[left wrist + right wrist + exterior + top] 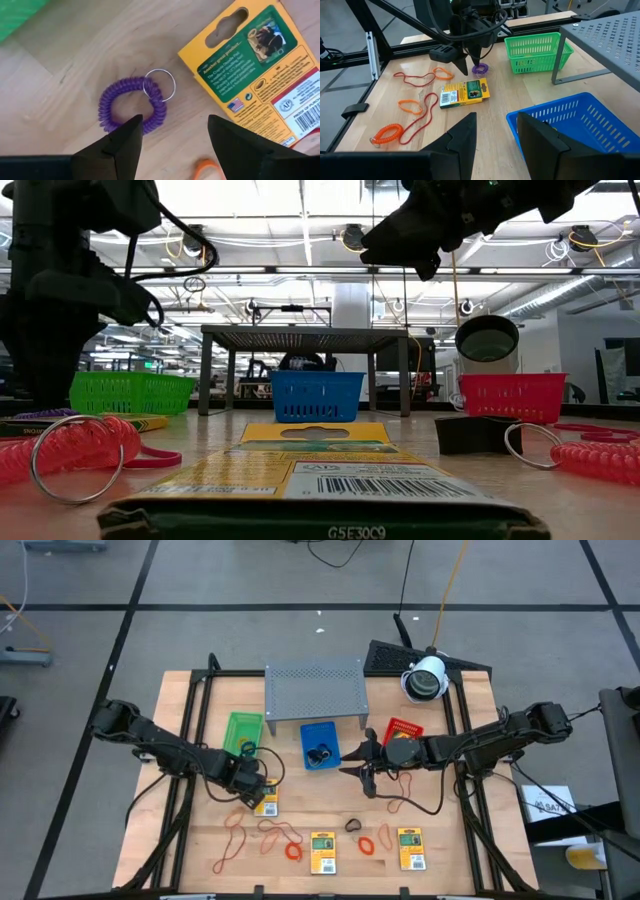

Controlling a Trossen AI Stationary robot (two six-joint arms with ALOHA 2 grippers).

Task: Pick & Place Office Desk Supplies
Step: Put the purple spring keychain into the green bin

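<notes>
1. My left pincer (172,142) hangs spread wide and empty over the purple coil ring (131,103), which lies on the table (75,75) beside a yellow packet (260,75), ready to straddle it.
2. My right pincer (495,132) waits part-open, holding nothing, near the blue tray (580,125).

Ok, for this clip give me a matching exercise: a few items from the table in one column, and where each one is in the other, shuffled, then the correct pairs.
Items:
1. purple coil ring
2. blue tray
3. red tray
4. left hand

Places:
A. in front of the grey perforated shelf, dark items inside
B. on the wood beside a yellow packet
C. open, just above the purple coil ring
D. on the right arm's side of the table, near the white round object

Pairs: 1-B, 2-A, 3-D, 4-C
</notes>
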